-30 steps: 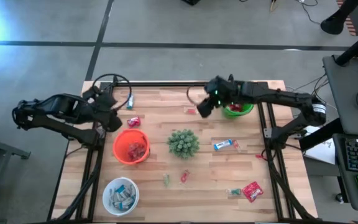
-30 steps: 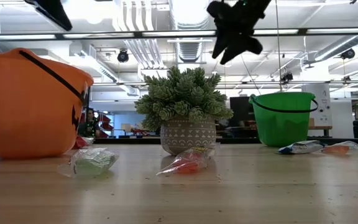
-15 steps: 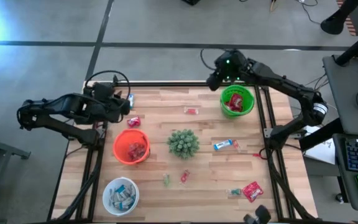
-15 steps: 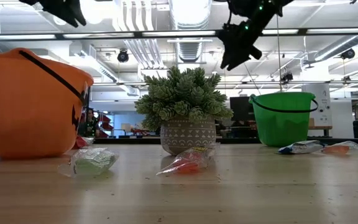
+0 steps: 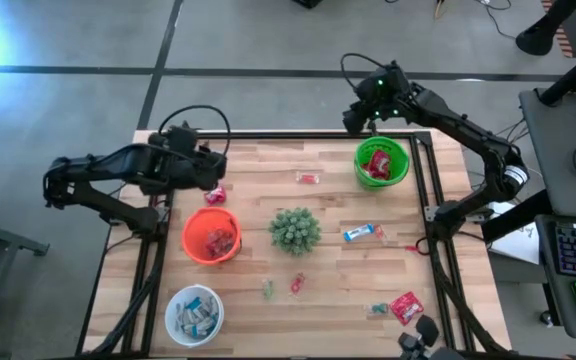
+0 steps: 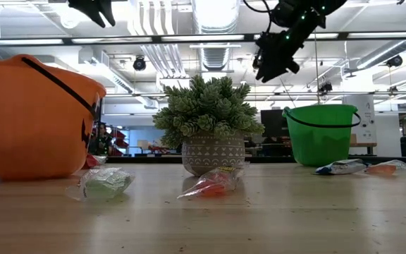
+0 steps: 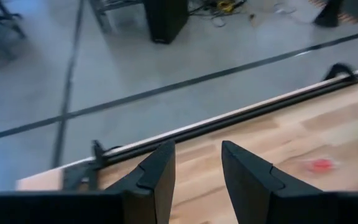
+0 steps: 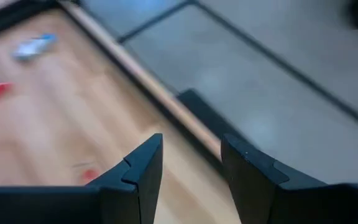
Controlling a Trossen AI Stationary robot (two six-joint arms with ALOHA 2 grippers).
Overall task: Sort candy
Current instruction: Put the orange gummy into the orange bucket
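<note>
R arm has pulled back from over the green bucket to the counter's far edge, L arm swung up & away from the orange bucket, both w/ jaws apart & empty, so candy still litters the counter unsorted.

Two black jointed arms trailing looped cables, green indicator lights.

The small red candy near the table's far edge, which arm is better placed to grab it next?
Probably the right. Its open, empty end effector hovers nearer the small red candy than the left end effector, though the right one hangs open beyond the far edge behind the green bucket.
</note>
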